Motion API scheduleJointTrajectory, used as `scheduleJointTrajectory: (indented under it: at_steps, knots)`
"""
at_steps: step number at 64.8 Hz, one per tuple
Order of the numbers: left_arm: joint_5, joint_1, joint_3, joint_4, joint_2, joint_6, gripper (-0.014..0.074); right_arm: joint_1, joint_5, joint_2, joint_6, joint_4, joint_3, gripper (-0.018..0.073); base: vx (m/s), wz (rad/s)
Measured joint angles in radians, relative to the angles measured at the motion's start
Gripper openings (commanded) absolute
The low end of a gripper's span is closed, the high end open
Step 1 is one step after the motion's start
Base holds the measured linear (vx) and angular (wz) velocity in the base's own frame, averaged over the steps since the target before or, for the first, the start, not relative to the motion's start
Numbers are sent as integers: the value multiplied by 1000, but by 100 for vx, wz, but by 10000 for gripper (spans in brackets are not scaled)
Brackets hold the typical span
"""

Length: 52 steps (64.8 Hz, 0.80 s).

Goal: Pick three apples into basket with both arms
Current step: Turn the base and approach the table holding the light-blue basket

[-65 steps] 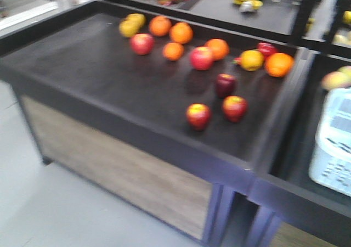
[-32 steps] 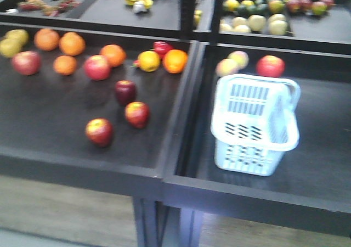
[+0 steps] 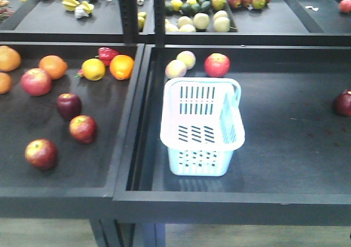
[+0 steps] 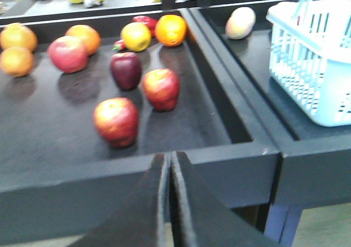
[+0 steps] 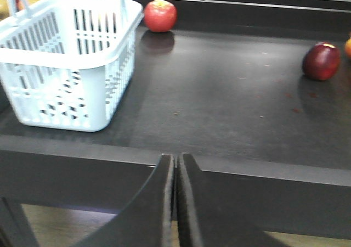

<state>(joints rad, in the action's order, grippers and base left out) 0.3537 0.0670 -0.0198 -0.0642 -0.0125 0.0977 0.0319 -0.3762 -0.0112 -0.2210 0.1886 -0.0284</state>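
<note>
Three apples lie ahead of the left gripper (image 4: 169,158), all beyond the raised front lip of the table (image 4: 219,164). The nearest red-and-yellow apple (image 4: 116,121) sits a little to this gripper's left. The second red-and-yellow apple (image 4: 161,89) is farther off and almost straight ahead. The dark maroon apple (image 4: 126,70) is farther still, left of the second one and close beside it, though contact cannot be told. Beyond them, from the same gripper, are a larger pinkish-red apple (image 4: 68,54) to the left, an orange (image 4: 84,37) behind it, a yellow fruit (image 4: 135,35) and another orange (image 4: 170,29) near the back wall. The left gripper's fingers are pressed together with nothing between them, low in front of the table edge.

The basket (image 4: 312,66) stands upright in the neighbouring bay, ahead and well to the right of the left gripper, across the dividing wall from the three apples. A pale fruit (image 4: 240,22) lies beyond the basket's near corner.

From the right gripper (image 5: 175,158), the basket is ahead and to the left, with a handle standing up from its rim. A bright red apple (image 5: 160,15) rests past the basket, slightly left of the gripper's line, and a dark red apple (image 5: 321,61) lies well off to the right. This gripper's fingers are also together and empty, in front of the table's front lip.
</note>
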Motion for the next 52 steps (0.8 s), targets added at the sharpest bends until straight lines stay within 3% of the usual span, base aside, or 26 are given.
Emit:
scheduleJointTrajectory:
  at_steps: [28, 52]
  knots:
    - [0, 0, 0, 0, 0, 0, -6, 0, 0, 0, 0, 0, 0, -4, 10, -17]
    - [0, 0, 0, 0, 0, 0, -6, 0, 0, 0, 0, 0, 0, -4, 13, 4]
